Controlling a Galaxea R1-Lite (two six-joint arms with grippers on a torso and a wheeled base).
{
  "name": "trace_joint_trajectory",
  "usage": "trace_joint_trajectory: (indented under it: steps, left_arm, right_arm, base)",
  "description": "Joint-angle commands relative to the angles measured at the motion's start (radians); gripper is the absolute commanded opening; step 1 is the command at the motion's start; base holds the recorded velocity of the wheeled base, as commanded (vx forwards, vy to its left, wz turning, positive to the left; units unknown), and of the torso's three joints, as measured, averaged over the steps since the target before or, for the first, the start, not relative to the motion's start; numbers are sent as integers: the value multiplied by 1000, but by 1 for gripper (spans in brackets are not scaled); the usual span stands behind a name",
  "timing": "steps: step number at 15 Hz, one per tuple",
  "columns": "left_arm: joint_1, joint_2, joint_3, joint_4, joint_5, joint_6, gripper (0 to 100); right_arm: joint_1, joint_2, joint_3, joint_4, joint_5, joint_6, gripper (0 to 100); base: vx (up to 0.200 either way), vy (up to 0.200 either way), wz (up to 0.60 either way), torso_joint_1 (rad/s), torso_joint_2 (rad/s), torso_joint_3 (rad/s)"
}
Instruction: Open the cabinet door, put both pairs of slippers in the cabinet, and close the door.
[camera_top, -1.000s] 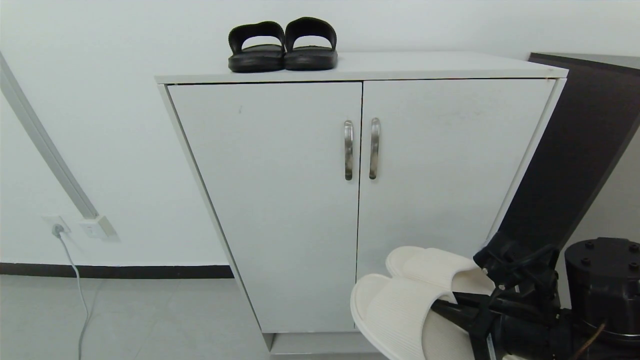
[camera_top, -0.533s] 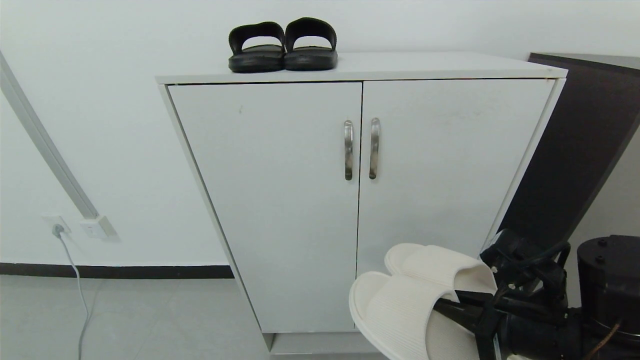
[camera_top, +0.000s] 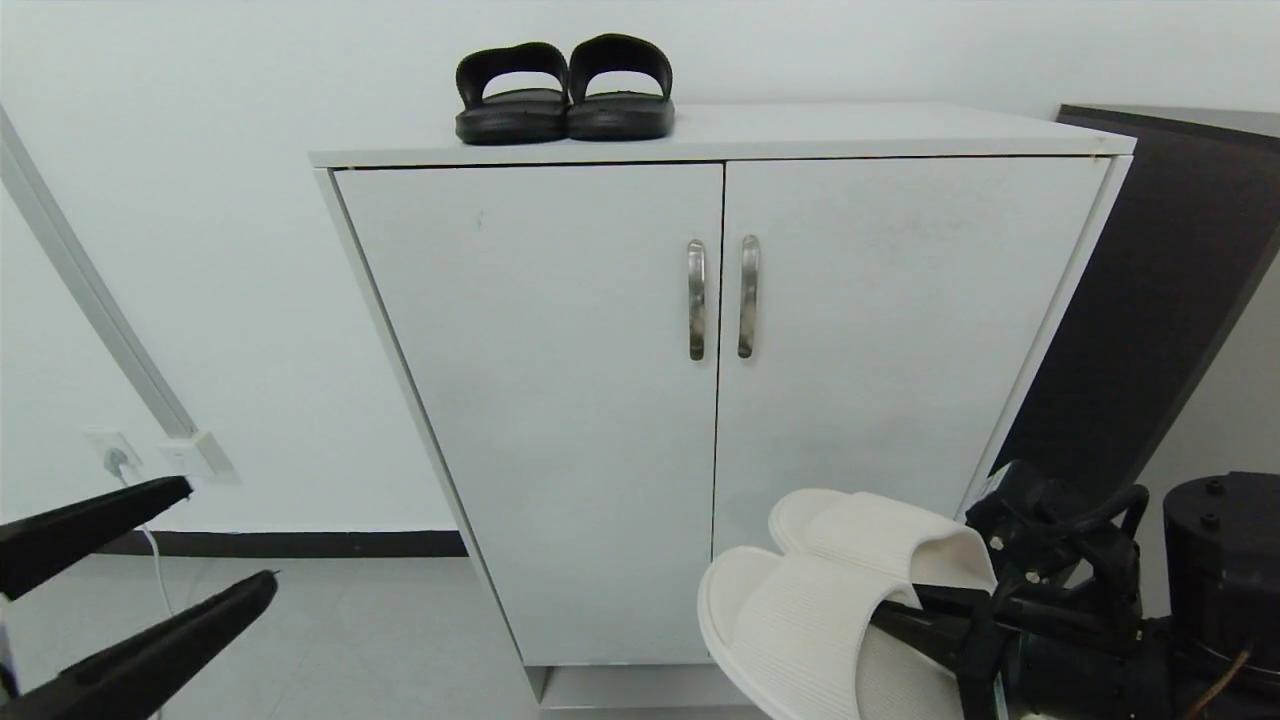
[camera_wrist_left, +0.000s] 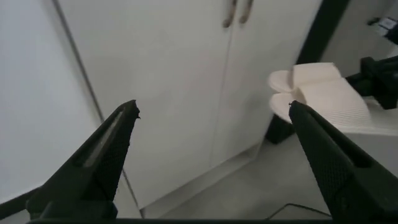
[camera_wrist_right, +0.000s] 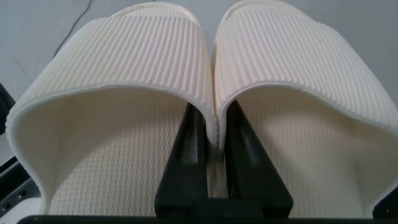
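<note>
Since both doors of the white two-door cabinet (camera_top: 530, 420) are shut, the step in hand looks to be opening one, and the left tool (camera_top: 228, 532) is free for it. The left door's brushed-metal bar handle (camera_top: 697, 300) stands upright at the centre seam, just beside the right door's matching handle (camera_top: 748, 297). The pair of black rubber slide slippers (camera_top: 565, 90) rests on the cabinet top at 12 o'clock. The pair of cream ribbed foam slippers (camera_top: 830, 590) hangs at 5 o'clock, low in front of the right door. It is clamped on the right tool (camera_wrist_right: 213, 115), which pinches the two inner walls together. The left tool sits at 8 o'clock, its fingers wide apart, well away from both handles.

The left door seems the better choice, since the cream pair sits in the right door's likely swing. The tool should straddle only the left bar at mid-height, because the neighbouring bar is close enough to catch a finger. The bar looks thin and smooth, so a firm close is wise before pulling. The hinges are probably at the outer edge, so the pull should follow an arc rather than a straight line. It should also be gentle enough not to shake the black pair.
</note>
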Motion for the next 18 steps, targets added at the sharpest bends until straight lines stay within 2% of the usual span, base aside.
trace_joint_trajectory:
  steps: [1,2,5,6,8,10,12,14,15,16,18]
  left_arm:
    - [-105,176,-89,-13,-15,-1,100]
    - [-183,232,-129,-13,-15,-1,100]
    - [-287,333,-222,-13,-18,-3,100]
    - [-314,354,-247,-13,-20,-12,100]
    - [-395,437,-337,-14,-20,-55,100]
    - [-453,514,-426,-14,-20,-69,100]
    - [-495,594,-509,-14,-20,-75,100]
    - [-545,680,-610,-13,-21,-106,100]
    - [-553,699,-633,-13,-21,-112,100]
    - [-574,764,-707,-13,-23,-124,100]
    - [-582,830,-779,-14,-24,-130,100]
  right_arm:
    - [1,-2,0,-1,0,-1,0]
    - [1,-2,1,-1,0,-1,0]
    - [4,-2,1,1,0,-4,0]
    - [13,-2,4,1,0,-5,0]
    - [34,-2,9,1,-7,-5,0]
    - [33,1,15,-1,-1,-4,0]
    - [33,3,17,-1,0,-4,0]
    - [31,3,23,-1,0,-2,0]
    - [31,1,26,-1,0,-2,0]
    - [30,-3,32,-1,0,-2,0]
    - [30,-14,33,-1,-1,-2,0]
  base:
    - [0,0,0,0,0,0]
    - [0,0,0,0,0,0]
    - [0,0,0,0,0,0]
    - [0,0,0,0,0,0]
    - [0,0,0,0,0,0]
    - [0,0,0,0,0,0]
    - [0,0,0,0,0,0]
    - [0,0,0,0,0,0]
    - [0,0,0,0,0,0]
    - [0,0,0,0,0,0]
    - [0,0,0,0,0,0]
